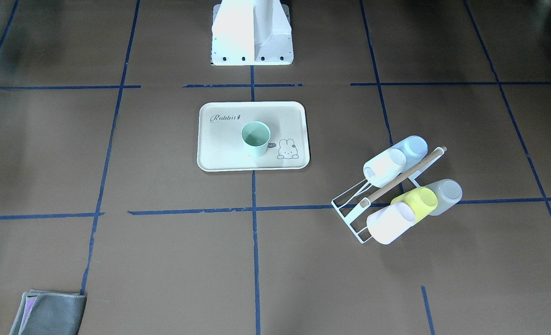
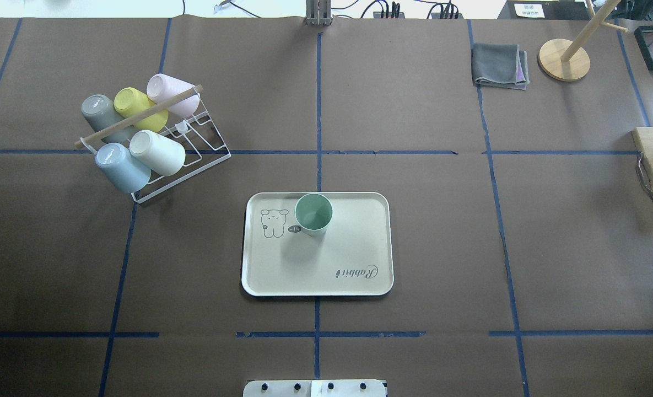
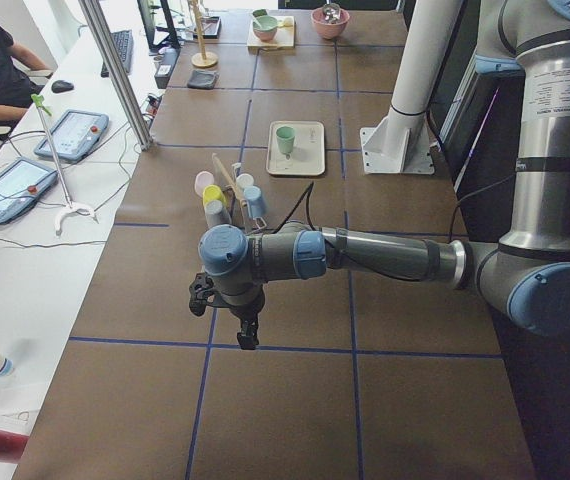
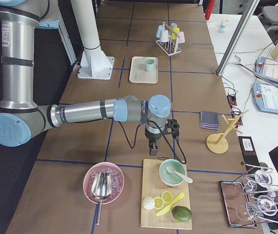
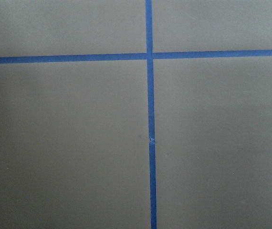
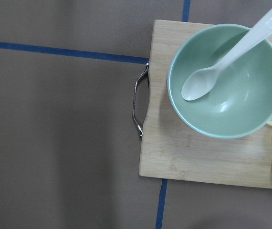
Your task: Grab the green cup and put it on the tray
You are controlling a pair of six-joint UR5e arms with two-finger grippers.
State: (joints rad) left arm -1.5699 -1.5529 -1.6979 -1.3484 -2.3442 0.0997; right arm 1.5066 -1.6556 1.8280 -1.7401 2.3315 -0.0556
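The green cup stands upright on the cream tray, beside the rabbit drawing, with nothing touching it. The cup and the tray also show small in the side views. My left gripper hangs over bare table far from the tray, past the cup rack; I cannot tell whether it is open or shut. My right gripper hovers near a wooden board at the other end of the table; its state cannot be told either. Neither wrist view shows any fingers.
A white wire rack holds several cups hanging upside down. A folded grey cloth and a wooden stand sit at the far right. A cutting board carries a green bowl with a spoon.
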